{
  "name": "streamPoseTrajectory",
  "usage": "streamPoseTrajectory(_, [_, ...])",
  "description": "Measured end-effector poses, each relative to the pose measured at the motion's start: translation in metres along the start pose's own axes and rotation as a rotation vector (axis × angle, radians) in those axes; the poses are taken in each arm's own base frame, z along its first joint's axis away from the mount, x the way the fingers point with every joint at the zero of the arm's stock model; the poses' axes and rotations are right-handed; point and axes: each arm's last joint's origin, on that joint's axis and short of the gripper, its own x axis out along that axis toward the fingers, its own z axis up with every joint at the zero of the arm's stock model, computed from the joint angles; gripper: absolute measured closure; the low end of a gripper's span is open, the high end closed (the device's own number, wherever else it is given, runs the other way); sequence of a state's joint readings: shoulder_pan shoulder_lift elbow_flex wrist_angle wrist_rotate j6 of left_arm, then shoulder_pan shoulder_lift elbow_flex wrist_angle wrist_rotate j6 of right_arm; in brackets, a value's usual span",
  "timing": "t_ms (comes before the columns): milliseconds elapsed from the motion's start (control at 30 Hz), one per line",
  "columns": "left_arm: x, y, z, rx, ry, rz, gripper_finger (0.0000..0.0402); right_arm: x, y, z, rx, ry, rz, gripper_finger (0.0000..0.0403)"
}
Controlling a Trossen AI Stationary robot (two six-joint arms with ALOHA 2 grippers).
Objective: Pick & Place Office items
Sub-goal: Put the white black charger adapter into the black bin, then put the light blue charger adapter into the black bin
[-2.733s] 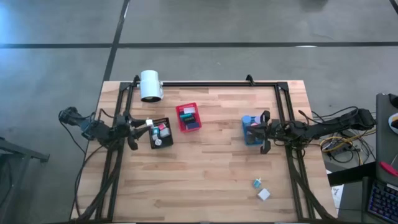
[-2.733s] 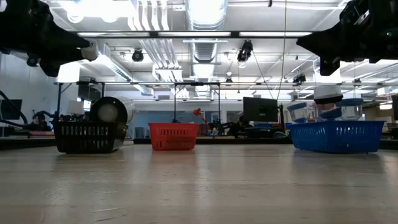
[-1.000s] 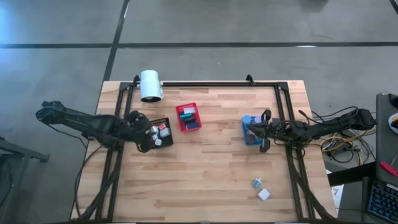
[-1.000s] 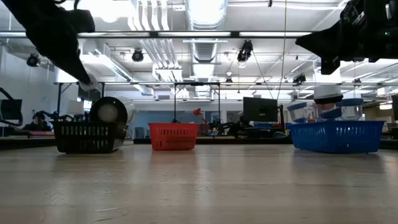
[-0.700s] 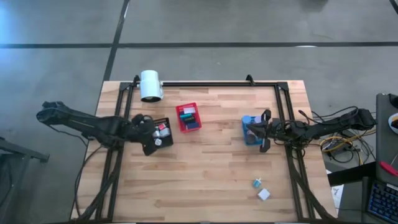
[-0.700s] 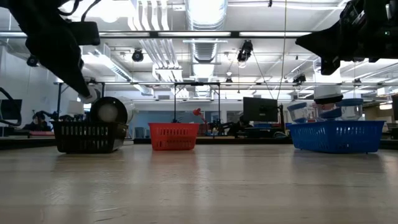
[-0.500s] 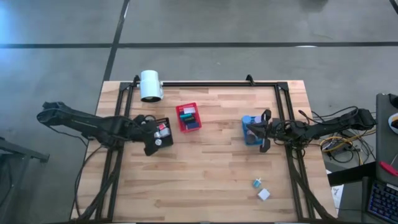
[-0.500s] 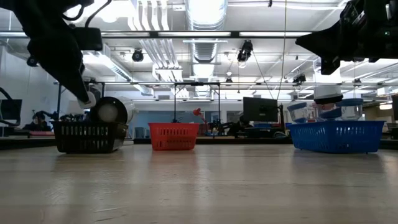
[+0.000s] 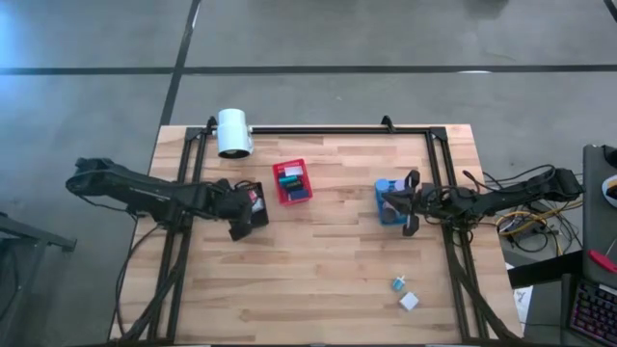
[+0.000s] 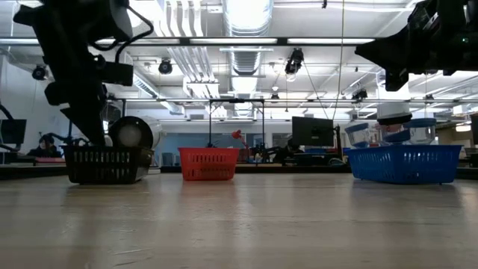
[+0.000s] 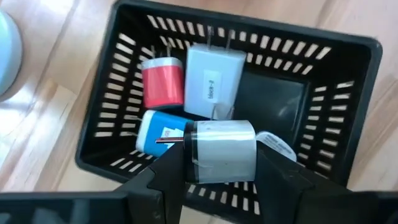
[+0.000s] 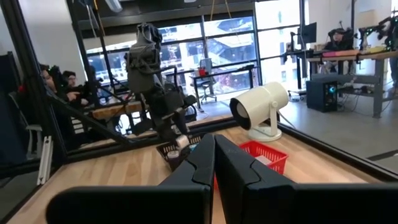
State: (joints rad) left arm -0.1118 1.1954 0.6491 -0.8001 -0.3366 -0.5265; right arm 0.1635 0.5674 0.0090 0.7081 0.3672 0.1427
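Left gripper [image 11: 219,163] hangs over the black bin [image 9: 253,207], clamping a white charger [image 11: 221,150]. Right gripper [image 12: 214,158] waits shut above the blue bin [image 9: 388,200]. Most items look binned; two pieces [image 9: 405,293] remain on the table. The left wrist view best shows the black bin's contents.

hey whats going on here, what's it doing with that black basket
The left hand hangs over the black basket near the table's left side, holding a white charger block between its fingers. A red block, a blue block and a bigger white block already lie inside. The right hand waits shut above the blue basket. Two small pieces lie loose near the table's front right.
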Motion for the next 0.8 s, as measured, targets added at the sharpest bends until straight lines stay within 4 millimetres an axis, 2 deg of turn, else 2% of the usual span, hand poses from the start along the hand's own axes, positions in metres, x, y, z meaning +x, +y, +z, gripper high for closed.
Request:
streamPoseTrajectory(233, [0.01,-0.005,0.004,0.043,0.041,0.007,0.0246,0.001,0.0,-0.002,-0.007,0.018,-0.003,0.0394])
streamPoseTrajectory(367, [0.008,-0.007,0.008,0.063,0.044,-0.002,0.0174,0.001,0.0,-0.002,-0.012,0.018,-0.002,0.0394])
streamPoseTrajectory(467, [-0.003,-0.009,0.018,0.099,0.0,-0.036,0.0116,0.001,0.0,-0.002,-0.022,0.018,-0.002,0.0394])
streamPoseTrajectory(567, [-0.018,-0.008,0.028,0.106,-0.045,-0.055,0.0081,0.001,0.0,-0.003,-0.032,0.019,-0.003,0.0394])
streamPoseTrajectory(800, [-0.06,-0.001,0.045,0.182,-0.238,-0.12,0.0072,0.001,0.0,-0.002,-0.057,0.019,-0.002,0.0394])
